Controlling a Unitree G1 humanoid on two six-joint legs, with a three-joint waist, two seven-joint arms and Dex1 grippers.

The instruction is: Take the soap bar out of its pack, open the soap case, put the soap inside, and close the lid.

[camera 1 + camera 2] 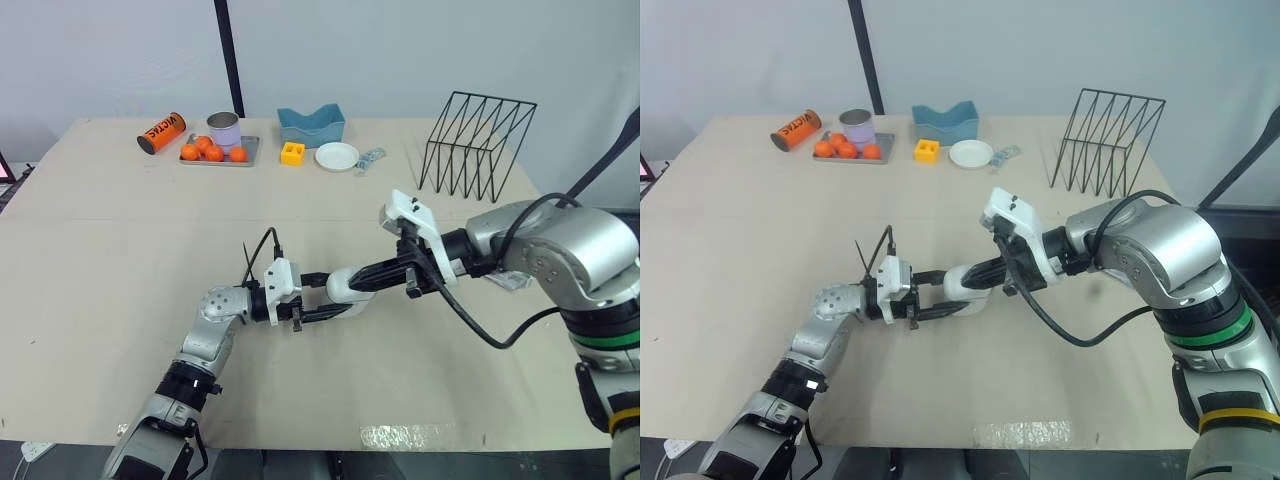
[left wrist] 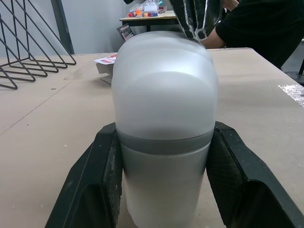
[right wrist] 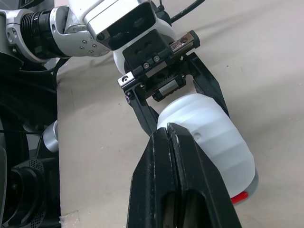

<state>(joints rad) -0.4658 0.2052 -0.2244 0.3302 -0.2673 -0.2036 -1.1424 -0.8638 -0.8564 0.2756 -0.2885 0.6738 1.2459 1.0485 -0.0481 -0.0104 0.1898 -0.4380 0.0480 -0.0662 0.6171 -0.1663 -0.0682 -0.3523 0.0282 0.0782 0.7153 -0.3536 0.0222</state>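
Note:
The white soap case (image 1: 347, 284) hangs just above the table's middle, with my left gripper (image 1: 335, 302) shut on its sides. In the left wrist view the rounded case (image 2: 164, 123) stands between the two black fingers (image 2: 90, 190). My right gripper (image 1: 368, 276) comes in from the right, its fingers pressed together, tips against the case's far end (image 3: 209, 128). A red strip (image 3: 240, 197) shows at the case's lower edge. The soap pack (image 1: 511, 282), white with red print, lies on the table behind my right arm and is mostly hidden.
At the back stand a black wire rack (image 1: 475, 140), a blue holder (image 1: 311, 125), a white dish (image 1: 337, 156), a yellow block (image 1: 292, 152), a metal tray of oranges (image 1: 218, 152) with a cup (image 1: 223, 128), and an orange can (image 1: 161, 132). A person in black (image 2: 256, 23) is beyond the table.

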